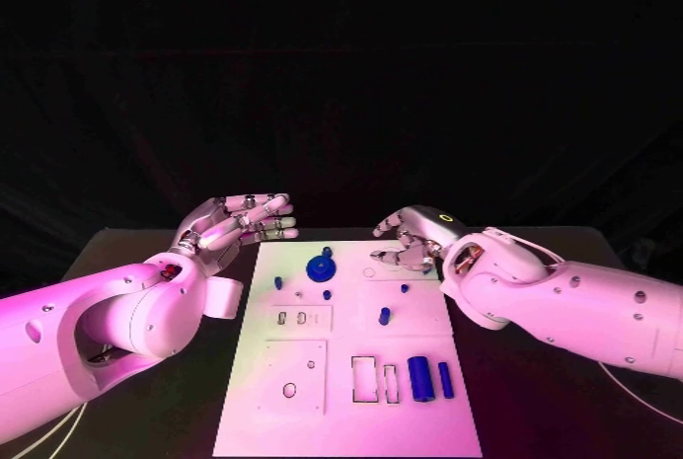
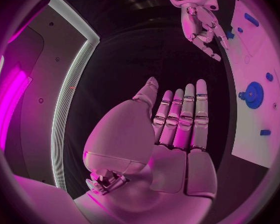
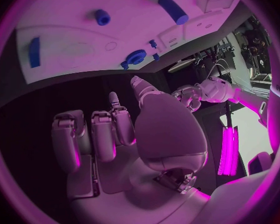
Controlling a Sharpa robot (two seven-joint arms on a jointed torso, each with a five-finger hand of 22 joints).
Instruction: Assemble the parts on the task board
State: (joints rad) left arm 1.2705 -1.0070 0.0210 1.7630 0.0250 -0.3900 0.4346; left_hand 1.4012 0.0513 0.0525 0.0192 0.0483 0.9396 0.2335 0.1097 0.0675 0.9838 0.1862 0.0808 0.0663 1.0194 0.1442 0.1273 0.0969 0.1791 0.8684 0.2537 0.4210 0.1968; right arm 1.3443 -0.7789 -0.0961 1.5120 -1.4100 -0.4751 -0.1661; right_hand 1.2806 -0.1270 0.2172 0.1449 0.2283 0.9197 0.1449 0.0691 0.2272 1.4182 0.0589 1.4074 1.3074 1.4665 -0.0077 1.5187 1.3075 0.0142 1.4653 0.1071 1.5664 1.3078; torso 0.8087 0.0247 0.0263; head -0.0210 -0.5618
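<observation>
2 hands of mine hung over the far end of the task board (image 1: 348,400), both holding nothing. My left hand (image 1: 239,222) was flat and open at the board's far left corner, palm bare, its fingers (image 2: 185,114) stretched straight and lying side by side. My right hand (image 1: 410,237) hovered above the far right corner with its fingers (image 3: 93,134) curled inward toward the palm around nothing, the thumb standing out; whether any fingertip touched the board I could not tell from the head view.

Between the hands, on the board's far part, the blue gear (image 1: 322,268) sat on its spot, with a small blue peg (image 1: 328,251) just beyond it and another small blue piece (image 1: 277,280) near the left edge. A small blue stud (image 1: 405,288) and a short blue cylinder (image 1: 384,316) stood apart toward the middle. At the near right, a large blue cylinder (image 1: 420,378) lay beside a thin blue bar (image 1: 445,379), next to 2 rectangular cut-outs (image 1: 374,378). A flat blue block (image 3: 34,52) lay at the board's far edge, close to my right hand.
</observation>
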